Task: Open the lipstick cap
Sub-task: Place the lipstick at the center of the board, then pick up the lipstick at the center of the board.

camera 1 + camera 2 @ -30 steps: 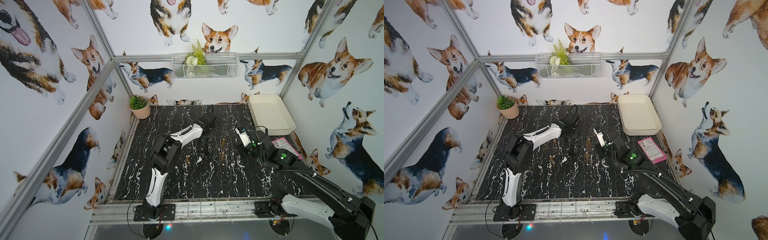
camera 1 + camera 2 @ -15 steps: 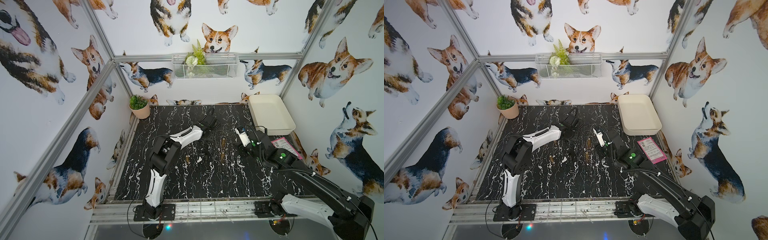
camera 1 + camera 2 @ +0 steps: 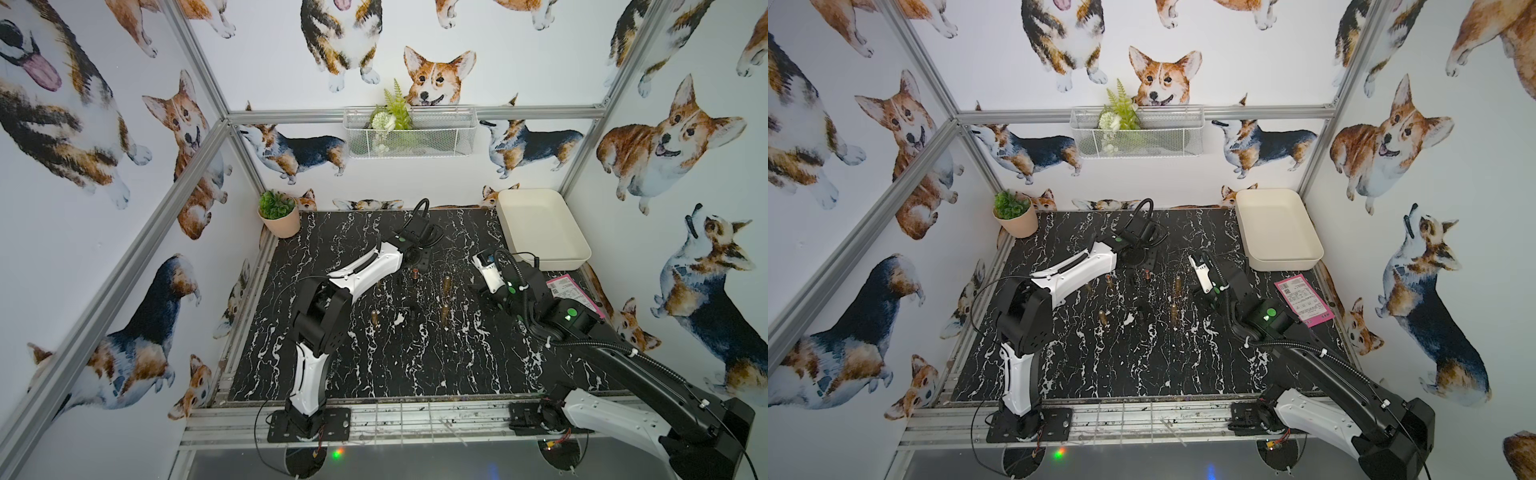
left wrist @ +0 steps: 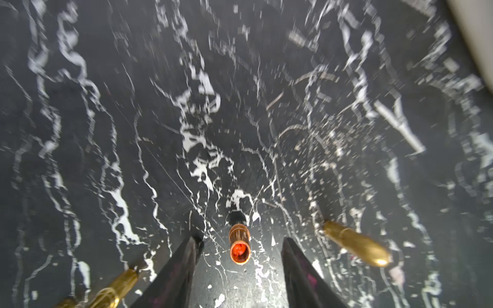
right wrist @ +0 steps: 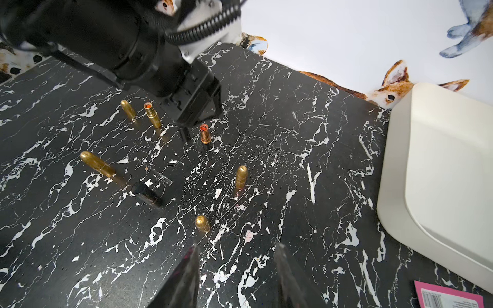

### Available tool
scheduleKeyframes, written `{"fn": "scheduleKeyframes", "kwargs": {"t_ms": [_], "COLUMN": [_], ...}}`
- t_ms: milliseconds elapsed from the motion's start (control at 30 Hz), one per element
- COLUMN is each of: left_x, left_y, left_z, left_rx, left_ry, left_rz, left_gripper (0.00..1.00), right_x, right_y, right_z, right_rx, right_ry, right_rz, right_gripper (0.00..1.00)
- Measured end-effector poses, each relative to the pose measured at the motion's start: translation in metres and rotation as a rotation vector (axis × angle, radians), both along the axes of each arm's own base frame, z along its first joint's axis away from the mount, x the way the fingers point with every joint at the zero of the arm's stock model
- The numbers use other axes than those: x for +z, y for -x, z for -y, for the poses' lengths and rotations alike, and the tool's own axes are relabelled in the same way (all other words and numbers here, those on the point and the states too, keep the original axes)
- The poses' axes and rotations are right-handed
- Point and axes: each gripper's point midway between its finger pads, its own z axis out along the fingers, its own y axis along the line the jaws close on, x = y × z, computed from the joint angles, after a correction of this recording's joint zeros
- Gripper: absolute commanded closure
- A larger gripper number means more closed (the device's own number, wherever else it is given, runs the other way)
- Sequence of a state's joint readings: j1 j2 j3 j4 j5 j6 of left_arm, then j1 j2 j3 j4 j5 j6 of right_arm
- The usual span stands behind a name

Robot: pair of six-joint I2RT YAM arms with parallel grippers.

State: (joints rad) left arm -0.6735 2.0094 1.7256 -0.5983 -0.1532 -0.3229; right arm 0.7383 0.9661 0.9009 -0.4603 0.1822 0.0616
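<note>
On the black bench (image 3: 374,365), mid-back, the lipstick (image 4: 239,246) stands up w/ cap off, red tip showing. Left fingers (image 4: 176,269) are apart, one each side of it, not touching. Right fingers (image 5: 186,277) are apart too, holding nothing, near a gold tube (image 5: 202,223) that stands on the bench.
</note>
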Motion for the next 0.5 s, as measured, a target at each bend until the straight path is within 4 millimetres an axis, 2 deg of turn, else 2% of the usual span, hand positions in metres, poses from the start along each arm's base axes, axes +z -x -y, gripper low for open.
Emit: {"fn": "scheduleKeyframes", "kwargs": {"t_ms": [100,233,367,500], "left_x": [0.023,0.034,0.025,0.005], "left_y": [0.002,0.009,0.035,0.048], "left_z": [0.009,0.033,0.064,0.076], "left_rx": [-0.037,-0.115,-0.224,-0.259], "left_ry": [0.026,0.057,0.06,0.046], "left_rz": [-0.016,-0.064,-0.157,-0.234], "left_gripper": [0.37,0.37,0.37,0.37], "right_x": [0.002,0.004,0.006,0.007], "right_y": [-0.001,-0.002,0.0,0.004], "right_z": [0.003,0.011,0.021,0.025], "right_rx": [-0.019,-0.054,-0.092,-0.11], "right_ry": [-0.02,-0.041,-0.065,-0.087], "right_rz": [-0.003,-0.01,-0.016,-0.03], "right_gripper": [0.52,0.53,0.54,0.54]}}
